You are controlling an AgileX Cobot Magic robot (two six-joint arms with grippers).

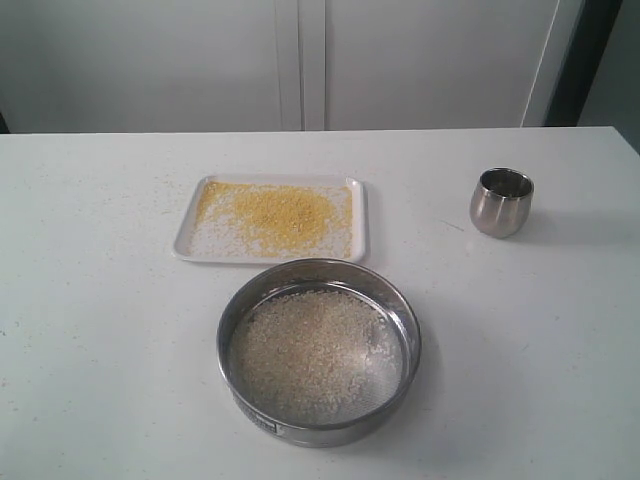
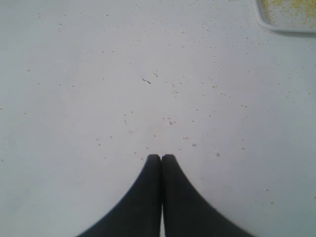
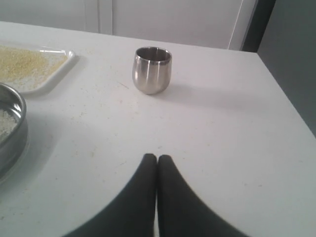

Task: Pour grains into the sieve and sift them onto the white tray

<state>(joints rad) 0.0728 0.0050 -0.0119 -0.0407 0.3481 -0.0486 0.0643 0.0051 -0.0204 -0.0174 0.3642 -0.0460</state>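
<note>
I read exterior: high, tilted down over whole table (image 1: 100, 330) | left wrist: close above table, catching only the white tray (image 2: 289, 28) corner | right wrist: low, oblique, sharing sieve (image 3: 17, 131) edge and cup (image 3: 152, 71) with exterior.

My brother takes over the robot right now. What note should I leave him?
Left gripper: shut, empty. Right gripper: shut, empty.
The round stainless-steel sieve stands on the white table beside the flat white rectangular tray. The small rounded steel cup is upright at the right.
Done: golden-yellow granules lie on the tray, whitish grains in the sieve.
Left: seemingly nothing.
</note>
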